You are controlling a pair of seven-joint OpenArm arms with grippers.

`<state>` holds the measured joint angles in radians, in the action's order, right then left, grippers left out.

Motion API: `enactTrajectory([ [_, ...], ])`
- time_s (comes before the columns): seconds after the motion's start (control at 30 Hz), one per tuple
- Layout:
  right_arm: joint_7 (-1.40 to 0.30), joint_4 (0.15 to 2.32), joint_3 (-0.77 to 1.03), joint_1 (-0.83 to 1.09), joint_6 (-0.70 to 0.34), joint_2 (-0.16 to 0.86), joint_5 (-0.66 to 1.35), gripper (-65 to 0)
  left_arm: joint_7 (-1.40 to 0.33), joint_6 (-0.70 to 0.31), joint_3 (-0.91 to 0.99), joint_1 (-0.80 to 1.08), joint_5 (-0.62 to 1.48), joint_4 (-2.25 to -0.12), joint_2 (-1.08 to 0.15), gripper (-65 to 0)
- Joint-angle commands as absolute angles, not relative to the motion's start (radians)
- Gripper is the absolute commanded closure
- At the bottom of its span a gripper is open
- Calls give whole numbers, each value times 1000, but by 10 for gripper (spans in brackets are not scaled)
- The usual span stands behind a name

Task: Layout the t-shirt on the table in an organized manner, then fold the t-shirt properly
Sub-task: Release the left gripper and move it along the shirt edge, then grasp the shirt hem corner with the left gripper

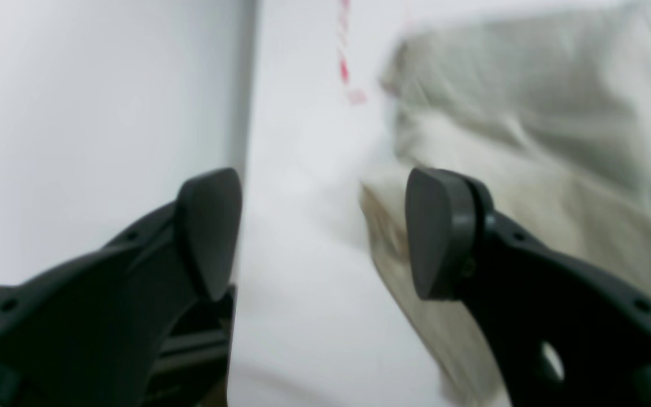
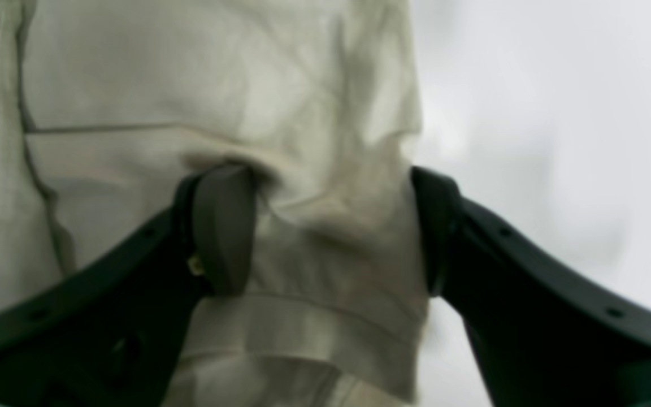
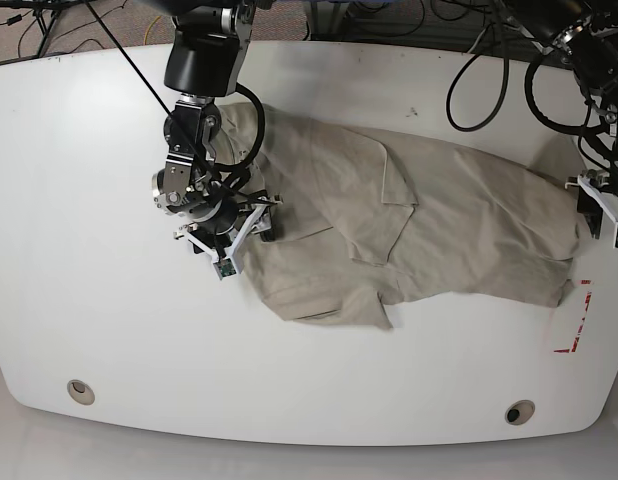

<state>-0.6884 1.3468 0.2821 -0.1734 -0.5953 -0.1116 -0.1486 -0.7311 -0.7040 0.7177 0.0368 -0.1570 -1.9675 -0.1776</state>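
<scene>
i saw the t-shirt (image 3: 429,225) spread rumpled across the table (image 3: 89,200), from center toward 3 o'clock. my right gripper (image 2: 325,232) straddled a bunched fold at the shirt's 9 o'clock edge, jaws not fully closed. my left gripper (image 1: 325,232) was released, empty, beside the 3 o'clock hem.

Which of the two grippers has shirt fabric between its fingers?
The right gripper: a fold of the beige short-sleeved t-shirt bunches between its dark fingers. The left gripper is open over the bare white table beside the cloth's edge.
</scene>
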Motion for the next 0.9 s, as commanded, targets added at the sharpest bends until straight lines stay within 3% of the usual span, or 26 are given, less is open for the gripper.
enactTrajectory([
  [0.0, -680, 1345, 283, -193, -598, -114, -136, -258, -716, -698, 720, 10, -154, -1945, -193, -426],
  [0.2, -679, 1343, 280, -193, -598, -114, -137, -5, -716, -698, 719, -53, -171, -1850, -214, -426],
  [0.63, -679, 1351, 280, -188, -604, -101, -136, -14, -705, -698, 713, -269, -176, -1455, -277, -433],
  [0.87, -679, 1351, 280, -186, -605, -101, -136, -14, -607, -698, 713, -387, -182, -1234, -292, -435],
])
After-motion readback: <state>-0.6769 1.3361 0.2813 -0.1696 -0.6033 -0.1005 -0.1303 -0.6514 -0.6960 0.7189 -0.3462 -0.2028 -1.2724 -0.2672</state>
